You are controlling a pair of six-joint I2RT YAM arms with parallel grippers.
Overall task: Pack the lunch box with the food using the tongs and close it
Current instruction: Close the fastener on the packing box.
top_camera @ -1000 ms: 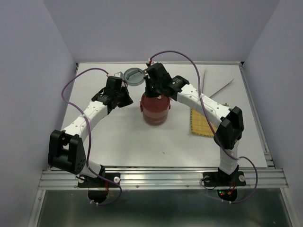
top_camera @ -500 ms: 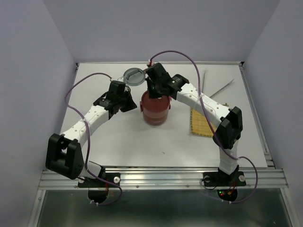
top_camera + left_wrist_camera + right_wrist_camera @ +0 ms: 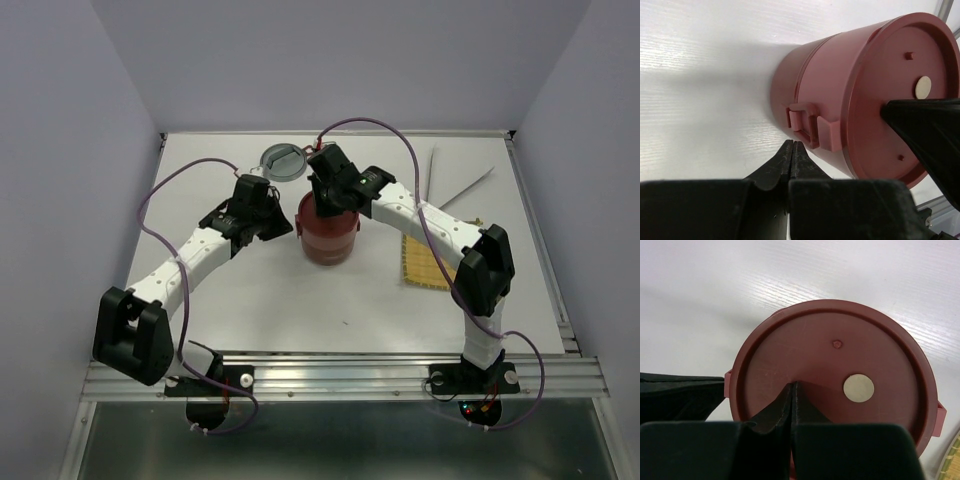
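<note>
Lunch box (image 3: 328, 238): standing lidded, centred on the desk (image 3: 300, 300). Left fingers (image 3: 784, 161): pressing together, gripping nothing, just beside its side handle (image 3: 802, 120). Right fingers (image 3: 782, 407): pinching together empty, touching the lid (image 3: 880, 340).

Left tool (image 3: 791, 146), right tool (image 3: 792, 387) closed

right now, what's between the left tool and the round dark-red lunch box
Nothing. In the left wrist view only a sliver of bare white table shows between the tips of the shut left tool and the side clasp of the round dark-red lunch box.
</note>
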